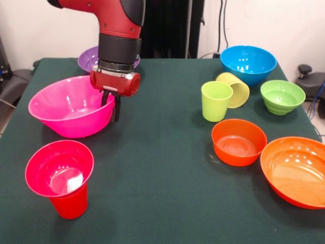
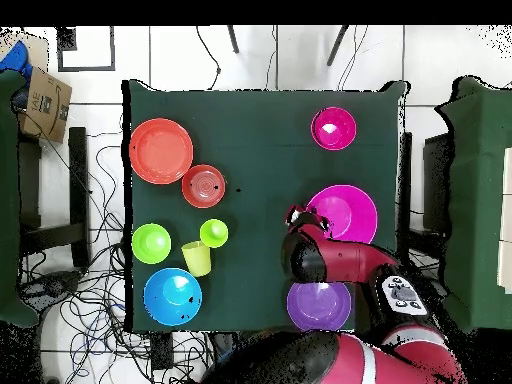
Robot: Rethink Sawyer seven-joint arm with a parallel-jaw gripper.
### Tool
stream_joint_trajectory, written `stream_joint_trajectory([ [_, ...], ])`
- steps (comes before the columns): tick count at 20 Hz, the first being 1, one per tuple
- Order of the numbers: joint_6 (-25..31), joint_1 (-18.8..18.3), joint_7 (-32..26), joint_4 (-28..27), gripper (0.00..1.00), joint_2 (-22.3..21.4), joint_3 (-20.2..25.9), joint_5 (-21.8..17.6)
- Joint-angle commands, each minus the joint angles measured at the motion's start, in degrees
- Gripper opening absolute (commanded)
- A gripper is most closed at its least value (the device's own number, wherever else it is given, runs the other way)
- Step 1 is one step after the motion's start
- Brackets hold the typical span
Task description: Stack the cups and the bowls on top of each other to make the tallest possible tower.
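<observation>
Gripper (image 1: 112,104) over pink bowl (image 1: 68,107) rim

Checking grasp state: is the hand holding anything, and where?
It looks like the hand straddles the large pink bowl's rim, one finger inside, one outside; whether it has clamped cannot be told.

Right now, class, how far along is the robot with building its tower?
Barely begun. Only a magenta bowl sits on the red cup. The gripper is at the pink bowl's rim, gripping nothing yet. The other bowls and cups stand separate; the yellow cup lies tipped.
</observation>
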Motion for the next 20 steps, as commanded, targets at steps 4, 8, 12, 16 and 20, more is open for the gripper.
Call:
stream_joint_trajectory([
  [4,4.0,0.5,3.9,-2.4,0.0,-0.3,4.7,0.8],
  [8,5.9,0.3,3.7,-1.5,0.0,-1.4,5.0,1.1],
  [12,9.2,0.9,3.1,-0.7,0.0,-3.0,4.0,1.7],
  [16,14.7,2.2,1.4,-0.3,0.0,-6.1,1.8,1.9],
  [20,23.4,2.6,-2.1,-0.8,0.0,-10.0,0.7,1.8],
])
